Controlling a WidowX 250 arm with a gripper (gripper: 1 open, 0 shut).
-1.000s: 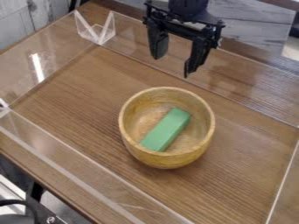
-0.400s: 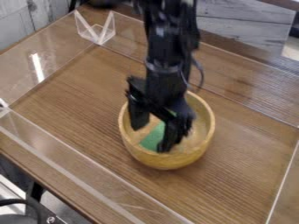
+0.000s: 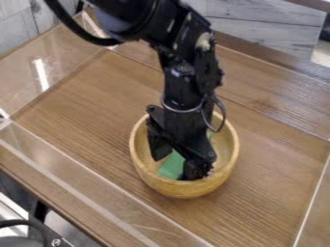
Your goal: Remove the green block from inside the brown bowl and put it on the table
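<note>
The brown bowl sits on the table near the middle front. My gripper reaches straight down into it, open, with one finger on each side of the green block. Only a small patch of the block shows between the fingers; the rest is hidden by the gripper. Whether the fingers touch the block cannot be told.
Low clear acrylic walls run along the table's edges. A clear folded stand sits at the back left. The black arm leans in from the top, over the bowl's back rim.
The gripper came down from high at the back of the table into the bowl and now straddles the green block. It stayed open. The bowl and block have moved slightly toward the front.
</note>
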